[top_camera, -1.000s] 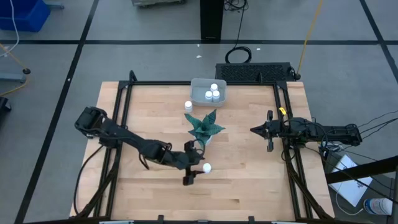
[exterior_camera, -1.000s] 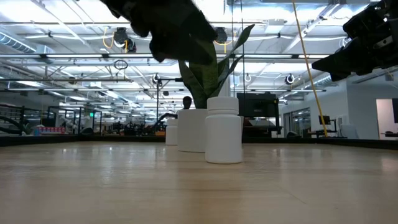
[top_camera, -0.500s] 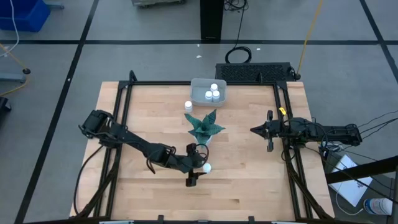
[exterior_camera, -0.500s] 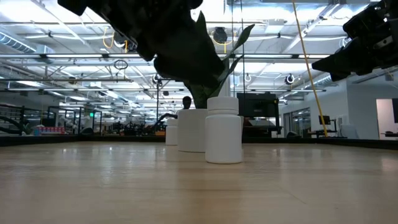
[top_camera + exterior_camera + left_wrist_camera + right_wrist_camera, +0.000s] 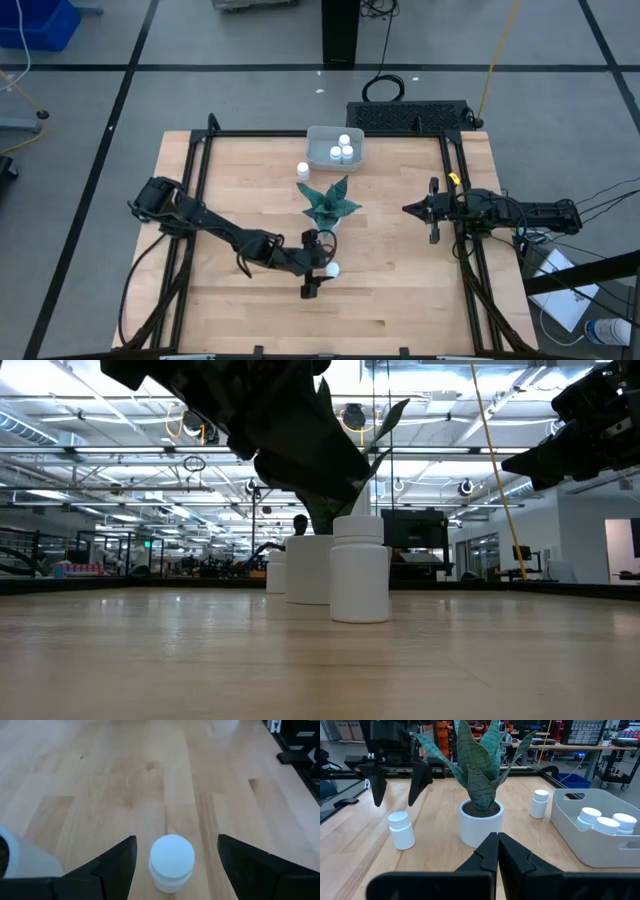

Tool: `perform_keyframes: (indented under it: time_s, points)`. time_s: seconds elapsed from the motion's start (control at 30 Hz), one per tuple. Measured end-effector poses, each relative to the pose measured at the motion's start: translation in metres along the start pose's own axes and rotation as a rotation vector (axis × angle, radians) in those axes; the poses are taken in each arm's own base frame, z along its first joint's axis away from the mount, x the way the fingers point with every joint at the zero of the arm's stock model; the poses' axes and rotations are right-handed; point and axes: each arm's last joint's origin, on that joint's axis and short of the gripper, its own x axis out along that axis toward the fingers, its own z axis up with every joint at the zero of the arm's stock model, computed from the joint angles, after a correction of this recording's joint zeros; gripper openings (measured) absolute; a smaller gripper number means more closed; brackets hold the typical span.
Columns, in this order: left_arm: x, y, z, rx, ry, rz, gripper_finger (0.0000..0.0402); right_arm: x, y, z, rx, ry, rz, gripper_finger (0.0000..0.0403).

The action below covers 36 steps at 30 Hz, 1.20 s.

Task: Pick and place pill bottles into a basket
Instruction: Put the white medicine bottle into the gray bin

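Since a second earlier, the left gripper (image 5: 318, 266) has been lowered toward a small white cylindrical pill bottle with a round cap (image 5: 332, 269), while the right gripper (image 5: 411, 210) has stayed where it was.

From above, the left gripper's fingers are seen spread, one on each side of that bottle, near the middle of the wooden bench (image 5: 400, 290). A second bottle (image 5: 302, 170) stands just beside the pale grey-blue shallow rectangular basket (image 5: 318, 141) at the far edge, in which three more bottles (image 5: 343, 149) are held. A green spiky plant in a white pot (image 5: 328, 204) stands between the basket and the gripper. The right gripper is held near the right edge.

At table height, the bottle (image 5: 360, 570) is seen upright, with the left arm dark above it.

Past the left wrist, the bottle (image 5: 172, 862) is seen between the spread fingers (image 5: 118, 865), not touched.

Past the right wrist, the fingers (image 5: 487, 852) are pressed together on nothing.
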Motion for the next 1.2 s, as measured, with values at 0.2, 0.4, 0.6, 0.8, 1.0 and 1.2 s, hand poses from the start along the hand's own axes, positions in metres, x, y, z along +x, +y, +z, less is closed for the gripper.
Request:
perform_keyframes:
  time_s: [0.2, 0.4, 0.6, 0.8, 1.0, 1.2]
  points:
    - [-0.001, -0.002, 0.000, 0.006, -0.009, 0.018, 0.0283, 0.000, 0.000, 0.000, 0.000, 0.000, 0.000, 0.0004]
    - [-0.001, -0.001, 0.000, 0.008, -0.011, 0.036, 0.0283, 0.000, 0.000, 0.000, 0.000, 0.000, 0.001, 0.0004]
    - [0.007, -0.003, -0.006, 0.024, 0.000, 0.046, 0.0283, 0.000, 0.000, 0.000, 0.000, 0.000, 0.000, 0.0004]
    - [0.020, -0.006, -0.020, 0.047, 0.022, 0.066, 0.0283, 0.000, 0.000, 0.000, 0.000, 0.004, 0.001, 0.0004]
    - [0.022, -0.007, -0.020, 0.046, 0.011, 0.066, 0.0286, 0.001, 0.000, -0.001, -0.001, 0.012, 0.001, 0.0004]
    - [0.023, -0.006, -0.020, 0.043, 0.014, 0.046, 0.0276, 0.001, 0.000, -0.001, -0.001, 0.010, 0.000, 0.0004]
